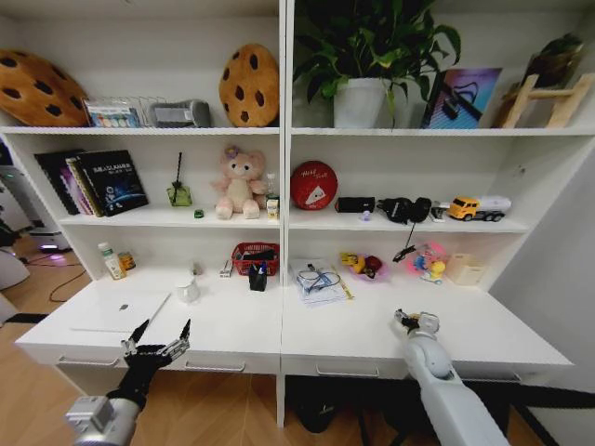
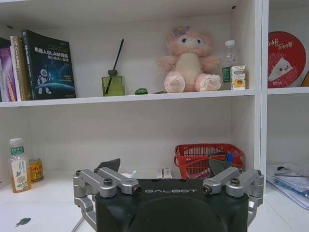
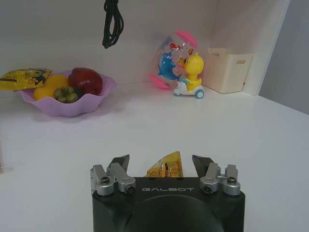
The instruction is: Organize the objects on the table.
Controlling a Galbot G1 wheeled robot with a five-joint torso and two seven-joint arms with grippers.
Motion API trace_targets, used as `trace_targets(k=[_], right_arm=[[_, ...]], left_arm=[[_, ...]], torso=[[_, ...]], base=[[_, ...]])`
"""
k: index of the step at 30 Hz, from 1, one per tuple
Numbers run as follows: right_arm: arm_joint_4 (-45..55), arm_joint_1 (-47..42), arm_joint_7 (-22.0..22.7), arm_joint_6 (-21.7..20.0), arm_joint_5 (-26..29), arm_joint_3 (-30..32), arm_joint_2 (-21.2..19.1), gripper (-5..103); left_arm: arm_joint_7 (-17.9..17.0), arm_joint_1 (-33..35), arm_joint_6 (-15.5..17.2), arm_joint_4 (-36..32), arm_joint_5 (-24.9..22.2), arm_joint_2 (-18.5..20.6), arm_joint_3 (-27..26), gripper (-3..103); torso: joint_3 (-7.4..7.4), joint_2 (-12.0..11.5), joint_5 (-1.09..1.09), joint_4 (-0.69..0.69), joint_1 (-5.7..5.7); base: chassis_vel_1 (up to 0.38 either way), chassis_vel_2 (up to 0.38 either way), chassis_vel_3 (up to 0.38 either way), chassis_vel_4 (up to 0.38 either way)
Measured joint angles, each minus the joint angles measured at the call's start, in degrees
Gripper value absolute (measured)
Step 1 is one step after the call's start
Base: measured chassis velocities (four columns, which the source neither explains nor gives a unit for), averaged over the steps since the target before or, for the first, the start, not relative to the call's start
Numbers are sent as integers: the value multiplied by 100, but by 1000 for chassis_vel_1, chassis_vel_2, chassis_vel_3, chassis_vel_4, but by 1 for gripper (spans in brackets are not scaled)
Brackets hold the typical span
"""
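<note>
Head view shows the Galbot G1 facing a long white worktop [image 1: 232,325] joined to tall shelving, both arms raised at its front edge. A thin silver laptop [image 1: 119,311] lies closed on the worktop's left part and serves as the landmark here. The left gripper [image 1: 160,336] hovers just right of the laptop's near corner, fingers released and spread wide, holding nothing. A small white cup [image 1: 188,292] stands just behind and right of the laptop; a red mesh basket [image 1: 255,256] sits farther right, against the back wall, with a dark pen holder [image 1: 257,276] in front of it. A green-labelled bottle [image 1: 112,261] and a small jar [image 1: 126,261] stand behind the laptop near the wall.

Well to the right of the laptop, past the desk's centre divide, the right gripper [image 1: 409,321] hangs low over the worktop. The right wrist view shows its fingers [image 3: 121,162] parted, with a yellow wedge-shaped item [image 3: 165,165] lying between them on the white surface; whether they touch it cannot be told. A purple fruit bowl [image 3: 65,92] and a colourful duck toy [image 3: 181,67] sit beyond it toward the wall.

Judging from the poses, the step in hand is a pick-up at the right gripper. Doing it well would mean keeping the wedge centred between the right fingers before closing, and keeping the left gripper still, clear of the laptop's edge so the thin lid is not nudged.
</note>
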Motion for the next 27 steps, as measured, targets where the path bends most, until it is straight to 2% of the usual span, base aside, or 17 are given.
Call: trace_targets(k=[1, 2, 3, 5, 8, 9, 12, 13, 15, 18, 20, 21, 27], right_arm=[[0, 0, 0, 0, 0, 0, 0, 82], [0, -9, 3, 4, 0, -1, 12, 71], [0, -32, 9, 16, -7, -3, 36, 65], [0, -54, 15, 28, -17, -5, 57, 65], [27, -161, 25, 83, -73, -6, 135, 48], [27, -161, 25, 83, -73, -6, 135, 48], [12, -151, 29, 177, -113, -1, 128, 32], [12, -151, 29, 177, -113, -1, 128, 32], [11, -148, 3, 252, -257, 2, 105, 21], [21, -163, -35, 304, -366, 6, 98, 16], [168, -269, -142, 376, -556, 10, 89, 5], [252, -318, -164, 379, -567, 8, 93, 2], [353, -373, -179, 379, -547, -8, 143, 0]], left_arm=[[0, 0, 0, 0, 0, 0, 0, 100], [0, 0, 0, 0, 0, 0, 0, 100], [0, 0, 0, 0, 0, 0, 0, 100], [0, 0, 0, 0, 0, 0, 0, 100], [0, 0, 0, 0, 0, 0, 0, 100], [0, 0, 0, 0, 0, 0, 0, 100], [0, 0, 0, 0, 0, 0, 0, 100], [0, 0, 0, 0, 0, 0, 0, 100], [0, 0, 0, 0, 0, 0, 0, 100], [0, 0, 0, 0, 0, 0, 0, 100], [0, 0, 0, 0, 0, 0, 0, 100], [0, 0, 0, 0, 0, 0, 0, 100], [0, 0, 0, 0, 0, 0, 0, 100]], torso=[[0, 0, 0, 0, 0], [0, 0, 0, 0, 0], [0, 0, 0, 0, 0], [0, 0, 1, 0, 0], [0, 0, 1, -1, -2], [0, 0, 1, -1, -2], [0, 1, 1, -1, -1], [0, 1, 1, -1, -1], [0, 1, 1, -1, -1], [0, 1, 1, 0, -1], [0, 1, 1, -1, -1], [0, 1, 0, -1, -1], [0, 1, 1, 0, -1]], base=[[0, 0, 0, 0], [0, 0, 0, 0], [0, 0, 0, 0], [0, 0, 0, 0], [0, 0, 0, 0], [0, 0, 0, 0], [0, 0, 0, 0], [0, 0, 0, 0], [0, 0, 0, 0], [0, 0, 0, 0], [0, 0, 0, 0], [0, 0, 0, 0], [0, 0, 0, 0]])
